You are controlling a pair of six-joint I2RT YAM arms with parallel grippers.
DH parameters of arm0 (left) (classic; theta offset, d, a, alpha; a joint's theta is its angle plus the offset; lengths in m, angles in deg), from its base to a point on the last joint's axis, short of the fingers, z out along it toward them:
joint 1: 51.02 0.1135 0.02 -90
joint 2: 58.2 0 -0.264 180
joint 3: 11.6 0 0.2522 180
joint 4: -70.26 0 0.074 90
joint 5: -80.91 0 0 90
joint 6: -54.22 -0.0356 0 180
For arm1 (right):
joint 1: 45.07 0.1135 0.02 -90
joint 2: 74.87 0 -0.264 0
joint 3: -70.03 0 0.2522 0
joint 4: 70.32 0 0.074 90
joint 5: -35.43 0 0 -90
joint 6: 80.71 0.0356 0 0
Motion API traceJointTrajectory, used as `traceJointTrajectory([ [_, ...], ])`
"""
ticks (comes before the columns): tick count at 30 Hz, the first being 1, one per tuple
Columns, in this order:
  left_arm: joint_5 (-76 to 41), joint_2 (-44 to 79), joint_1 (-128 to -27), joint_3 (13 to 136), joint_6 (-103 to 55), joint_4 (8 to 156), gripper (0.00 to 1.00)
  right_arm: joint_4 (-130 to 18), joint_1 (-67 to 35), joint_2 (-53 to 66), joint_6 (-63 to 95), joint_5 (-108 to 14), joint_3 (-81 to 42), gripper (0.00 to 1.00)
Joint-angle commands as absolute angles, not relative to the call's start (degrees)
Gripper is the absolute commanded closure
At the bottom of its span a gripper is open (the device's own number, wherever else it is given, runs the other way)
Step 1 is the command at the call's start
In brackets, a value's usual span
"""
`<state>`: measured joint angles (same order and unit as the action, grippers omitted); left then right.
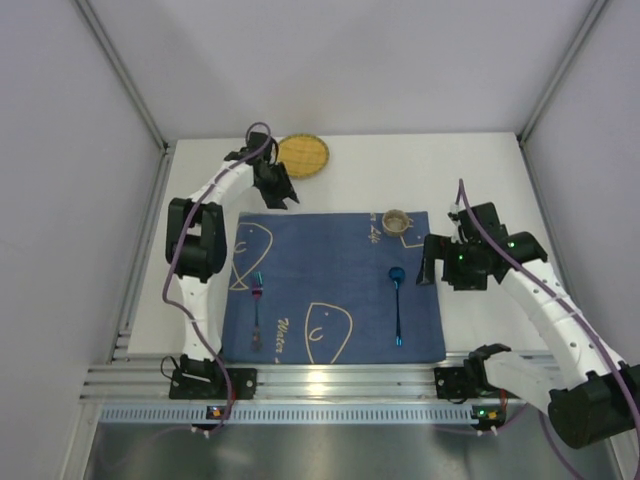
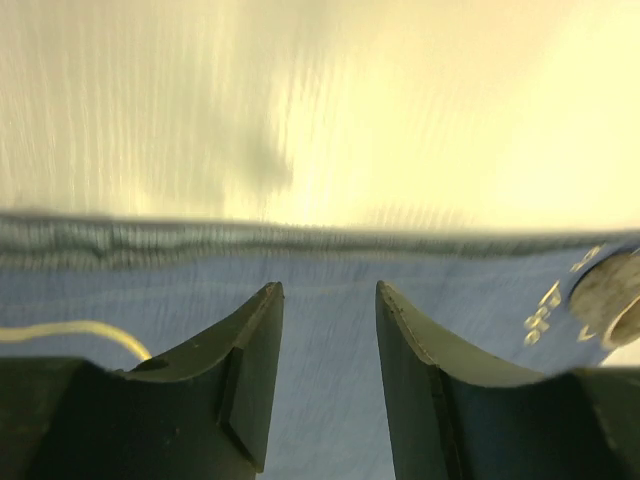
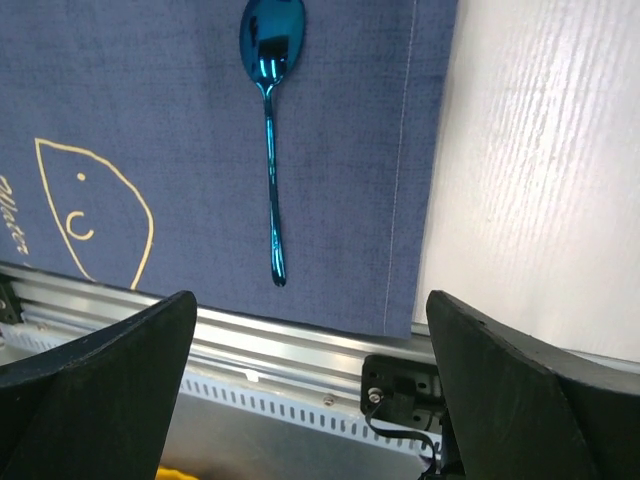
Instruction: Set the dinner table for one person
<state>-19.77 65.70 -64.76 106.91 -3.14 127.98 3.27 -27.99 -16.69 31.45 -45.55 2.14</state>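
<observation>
While both hang empty, right jaws wide, left jaws narrower.

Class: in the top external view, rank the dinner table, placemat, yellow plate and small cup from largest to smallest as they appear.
1. dinner table
2. placemat
3. yellow plate
4. small cup
No close calls: each looks clearly bigger than the next.
</observation>
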Motion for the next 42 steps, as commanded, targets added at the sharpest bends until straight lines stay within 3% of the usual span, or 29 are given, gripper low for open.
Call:
traceJointTrajectory([
  [1, -26.1, 65.7, -60.3, 102.8, 7.2, 109.6, 0.53, 4.3, -28.2, -15.7, 30.7, -49.8, -1.5, 0.01],
  [4, -25.4, 65.9, -59.2, 99.6, 10.8, 100.6, 0.52, 4.7, -28.5, -14.0, 31.0, -51.7, -2.4, 0.01],
  [10, -22.6, 71.5, -57.9, 105.6, 12.0, 98.7, 0.51, 5.1, -29.3, -11.1, 31.9, -54.0, -3.8, 0.01],
  [18, -28.4, 76.9, -54.7, 103.6, 20.1, 86.5, 0.51, 4.3, -29.9, -6.1, 33.4, -54.4, -5.9, 0.01],
  [33, -32.1, 86.3, -52.1, 107.6, 27.0, 78.1, 0.51, 2.6, -30.1, 4.0, 33.9, -54.2, -11.5, 0.01],
  [37, -33.8, 88.9, -52.1, 107.9, 31.4, 73.7, 0.59, 2.6, -30.2, 5.4, 33.5, -54.2, -12.4, 0.01],
  [40, -34.0, 90.0, -52.1, 108.0, 32.2, 72.5, 0.77, 2.6, -30.4, 5.8, 33.0, -54.1, -12.6, 0.01],
  [42, -34.1, 90.3, -52.0, 108.0, 32.5, 71.5, 1.0, 2.7, -30.7, 5.6, 32.9, -54.1, -12.5, 0.01],
])
